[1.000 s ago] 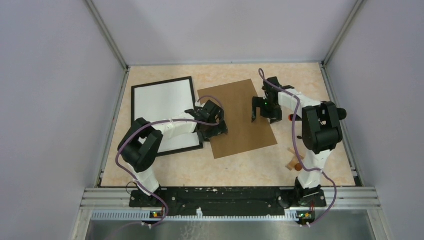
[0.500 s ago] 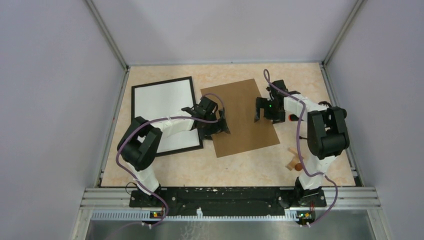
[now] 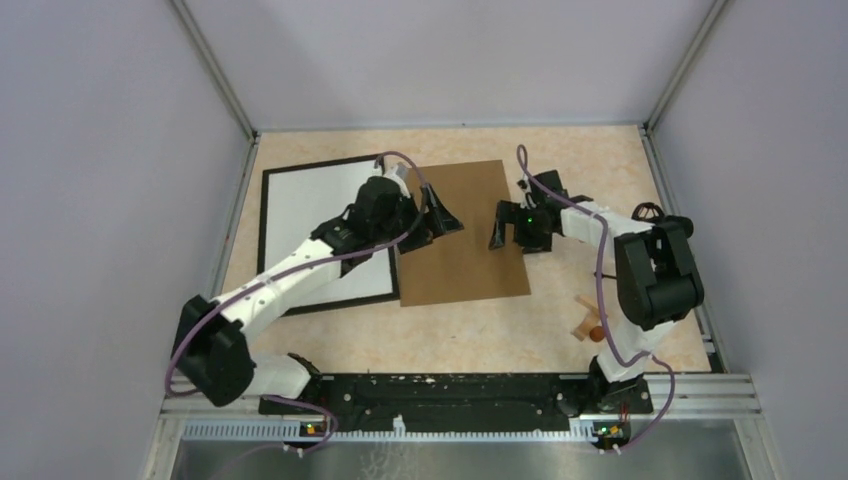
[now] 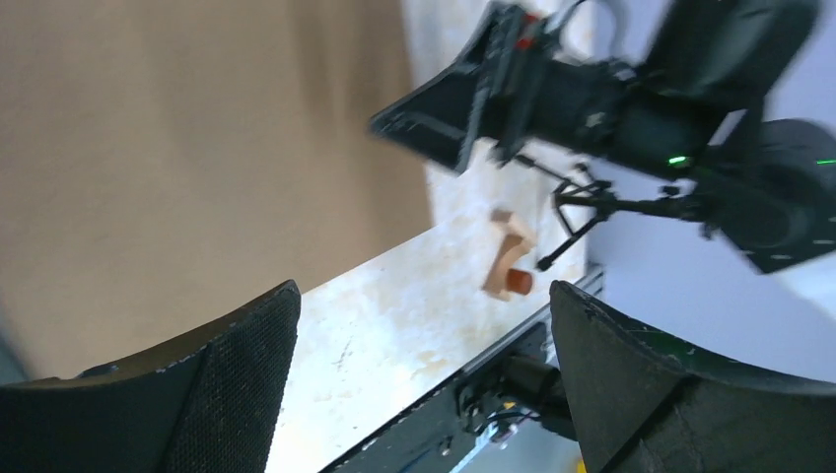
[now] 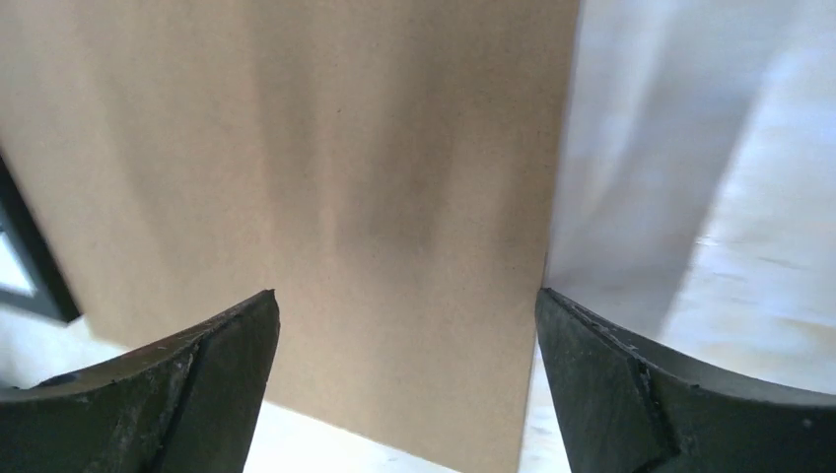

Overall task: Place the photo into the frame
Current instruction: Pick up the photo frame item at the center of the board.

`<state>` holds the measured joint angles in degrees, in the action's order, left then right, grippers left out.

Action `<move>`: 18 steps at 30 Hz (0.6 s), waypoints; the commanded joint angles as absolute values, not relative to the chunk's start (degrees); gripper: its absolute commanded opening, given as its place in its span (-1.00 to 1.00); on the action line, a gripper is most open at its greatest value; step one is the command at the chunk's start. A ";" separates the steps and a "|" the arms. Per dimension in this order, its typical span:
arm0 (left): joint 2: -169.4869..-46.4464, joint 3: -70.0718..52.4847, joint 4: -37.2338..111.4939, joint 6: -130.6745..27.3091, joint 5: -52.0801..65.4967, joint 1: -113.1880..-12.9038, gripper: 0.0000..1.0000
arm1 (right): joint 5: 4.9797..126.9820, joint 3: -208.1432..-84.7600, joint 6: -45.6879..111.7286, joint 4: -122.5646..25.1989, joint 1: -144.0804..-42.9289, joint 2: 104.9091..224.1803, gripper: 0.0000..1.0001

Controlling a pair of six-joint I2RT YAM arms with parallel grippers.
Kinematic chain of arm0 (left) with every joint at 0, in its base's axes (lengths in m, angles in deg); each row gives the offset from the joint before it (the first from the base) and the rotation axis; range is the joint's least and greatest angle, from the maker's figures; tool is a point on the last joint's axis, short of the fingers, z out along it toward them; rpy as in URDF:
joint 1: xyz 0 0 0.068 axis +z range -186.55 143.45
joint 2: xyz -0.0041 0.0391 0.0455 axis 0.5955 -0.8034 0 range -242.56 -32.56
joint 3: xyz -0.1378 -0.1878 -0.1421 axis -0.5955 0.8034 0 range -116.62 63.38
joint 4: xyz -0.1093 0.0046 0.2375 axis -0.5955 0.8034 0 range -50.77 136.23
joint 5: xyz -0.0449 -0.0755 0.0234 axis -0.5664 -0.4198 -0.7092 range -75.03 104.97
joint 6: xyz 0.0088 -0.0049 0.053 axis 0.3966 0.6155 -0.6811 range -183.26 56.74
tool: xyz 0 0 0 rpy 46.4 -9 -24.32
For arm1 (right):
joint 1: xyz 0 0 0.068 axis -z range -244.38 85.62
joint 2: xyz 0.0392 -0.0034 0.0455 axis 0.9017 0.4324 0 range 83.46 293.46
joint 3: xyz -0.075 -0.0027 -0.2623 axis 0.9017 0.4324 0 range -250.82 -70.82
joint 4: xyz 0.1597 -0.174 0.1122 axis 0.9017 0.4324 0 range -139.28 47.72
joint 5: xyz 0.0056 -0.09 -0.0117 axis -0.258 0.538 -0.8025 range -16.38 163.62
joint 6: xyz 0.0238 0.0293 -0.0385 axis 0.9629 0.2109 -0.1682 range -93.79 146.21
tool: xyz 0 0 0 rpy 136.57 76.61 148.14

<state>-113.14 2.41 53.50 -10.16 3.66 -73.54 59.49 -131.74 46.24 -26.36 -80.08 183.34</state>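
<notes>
Marbled tabletop (image 3: 450,335): brown board (image 3: 465,265) beside black-bordered frame (image 3: 300,200)

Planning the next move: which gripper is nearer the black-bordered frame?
Left. The left gripper hangs over the brown board just past the right edge of the frame; the right gripper is over the board's opposite side.

In your top view the light is even and soft, it comes from above, and the arms give only faint shadows on the table (image 3: 450,340). In your left wrist view the right arm (image 4: 631,108) and the brown sheet (image 4: 197,148) are smeared by blur. Your right wrist view is also soft, with streaky shadows on the sheet and a pale, washed-out table beside it.
</notes>
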 commanded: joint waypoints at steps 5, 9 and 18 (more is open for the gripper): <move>-97.79 15.45 55.29 -6.63 8.58 -66.19 0.97 | 47.35 -127.11 56.19 -29.63 -89.32 186.53 0.97; -98.10 13.91 58.17 -14.78 8.19 -65.19 0.98 | 52.58 -127.50 55.32 -27.49 -89.42 185.77 0.97; -103.56 14.59 69.85 -17.35 18.85 -65.77 0.97 | 61.51 -133.03 53.17 -19.84 -93.97 179.28 0.97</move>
